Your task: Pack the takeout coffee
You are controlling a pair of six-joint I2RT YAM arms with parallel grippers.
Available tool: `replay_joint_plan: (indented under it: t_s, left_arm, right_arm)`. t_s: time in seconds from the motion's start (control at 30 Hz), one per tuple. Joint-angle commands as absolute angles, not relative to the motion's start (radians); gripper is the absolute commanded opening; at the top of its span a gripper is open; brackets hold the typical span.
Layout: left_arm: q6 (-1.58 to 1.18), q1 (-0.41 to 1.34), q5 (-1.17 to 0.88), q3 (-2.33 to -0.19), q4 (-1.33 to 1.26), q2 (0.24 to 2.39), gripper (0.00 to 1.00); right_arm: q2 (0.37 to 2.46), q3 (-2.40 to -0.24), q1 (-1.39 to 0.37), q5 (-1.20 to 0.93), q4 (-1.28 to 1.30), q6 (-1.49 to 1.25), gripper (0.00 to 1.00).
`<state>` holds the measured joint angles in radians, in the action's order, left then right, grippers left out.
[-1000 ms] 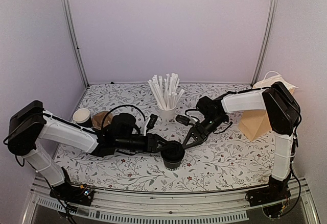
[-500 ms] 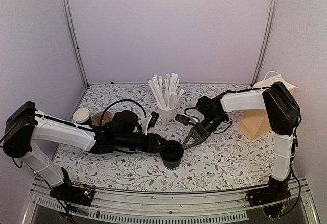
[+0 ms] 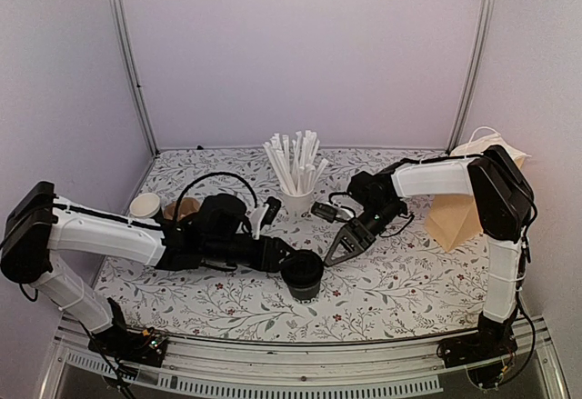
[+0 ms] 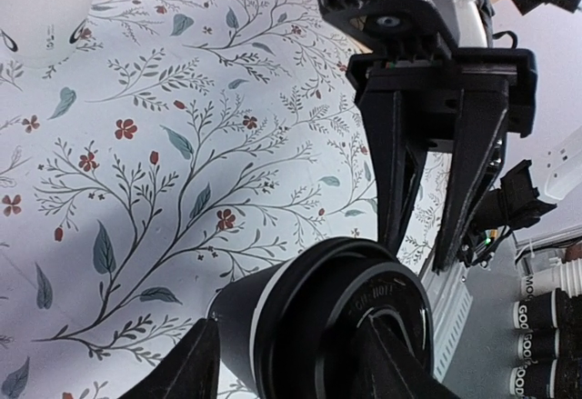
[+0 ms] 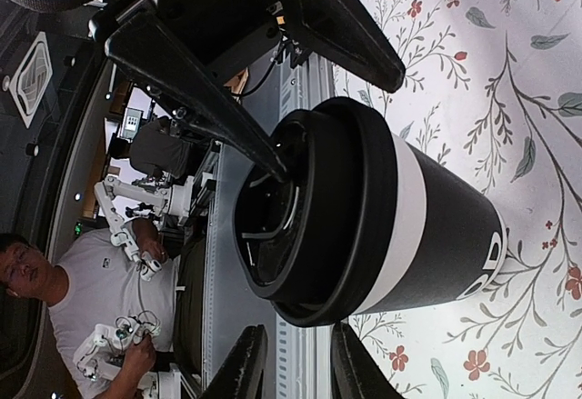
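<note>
The black paper cup point(image 3: 304, 284) stands on the floral table with its black lid point(image 3: 302, 265) seated on top. My left gripper point(image 3: 289, 256) is open at the cup's left, one finger over the lid, the other outside the rim. In the left wrist view the lid point(image 4: 364, 326) and cup wall point(image 4: 238, 319) sit between its fingers point(image 4: 289, 324). My right gripper point(image 3: 333, 255) is just right of the cup, narrowly open and empty. In the right wrist view point(image 5: 298, 331) the cup point(image 5: 446, 226) lies beyond its fingertips.
A white cup of wrapped straws point(image 3: 296, 201) stands behind the cup. A white-rimmed cup point(image 3: 145, 206) and the brown carrier point(image 3: 182, 210) sit at the left behind my left arm. A tan paper bag point(image 3: 459, 213) stands at the right wall.
The cup has shifted slightly left and my left gripper has risen slightly. My right gripper has stayed close beside the cup, barely moving.
</note>
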<state>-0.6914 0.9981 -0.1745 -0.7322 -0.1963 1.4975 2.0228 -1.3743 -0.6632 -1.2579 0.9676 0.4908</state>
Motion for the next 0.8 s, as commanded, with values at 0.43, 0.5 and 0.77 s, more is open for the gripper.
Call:
replay_joint_plan:
  t_s: [0.43, 0.5, 0.77]
  left_arm:
    - [-0.625, 1.031, -0.18, -0.797, -0.101, 1.441, 0.64]
    - [-0.625, 1.032, -0.157, -0.796, -0.067, 1.413, 0.66]
    - [-0.815, 1.007, -0.115, -0.681, 0.029, 1.291, 0.62]
  right_arm:
    - [2.057, -1.399, -0.669, -1.246, 0.963, 0.496, 0.28]
    - [2.061, -1.401, -0.67, -1.242, 0.961, 0.493, 0.28]
    - [2.065, -1.406, -0.669, -1.202, 0.94, 0.465, 0.28]
